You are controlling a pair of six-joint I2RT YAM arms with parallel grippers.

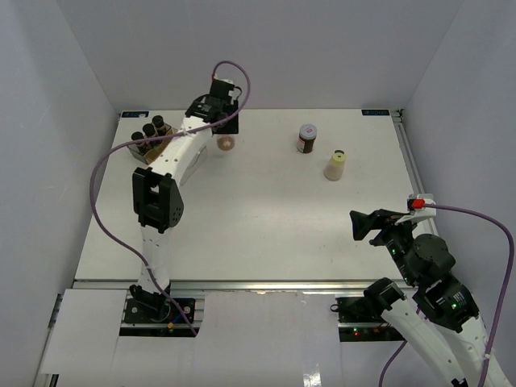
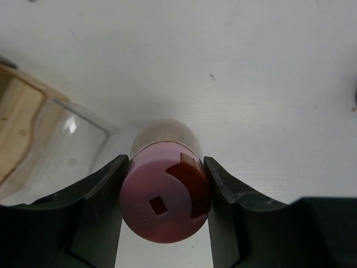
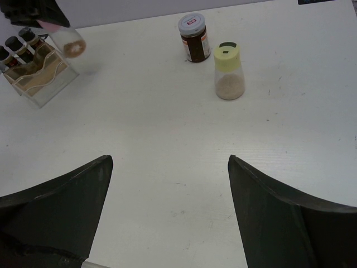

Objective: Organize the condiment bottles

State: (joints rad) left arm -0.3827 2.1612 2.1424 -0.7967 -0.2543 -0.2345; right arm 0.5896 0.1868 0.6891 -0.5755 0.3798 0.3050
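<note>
My left gripper (image 2: 165,190) is shut on the pink-capped jar (image 2: 164,204), its fingers clamped on both sides of the cap. It holds the jar off the table, just right of the clear bin (image 1: 158,151). The jar also shows in the top view (image 1: 227,143) and the right wrist view (image 3: 73,48). Three black-capped dark jars (image 1: 148,131) stand in the bin. The grey-lidded red-label jar (image 1: 307,138) and the pale yellow jar (image 1: 335,164) stand upright at the back right. My right gripper (image 1: 364,224) is open and empty, well short of them.
The clear bin (image 2: 62,146) with a wooden insert sits at the back left, its corner close to the held jar. White walls enclose the table on three sides. A purple cable loops over the left arm.
</note>
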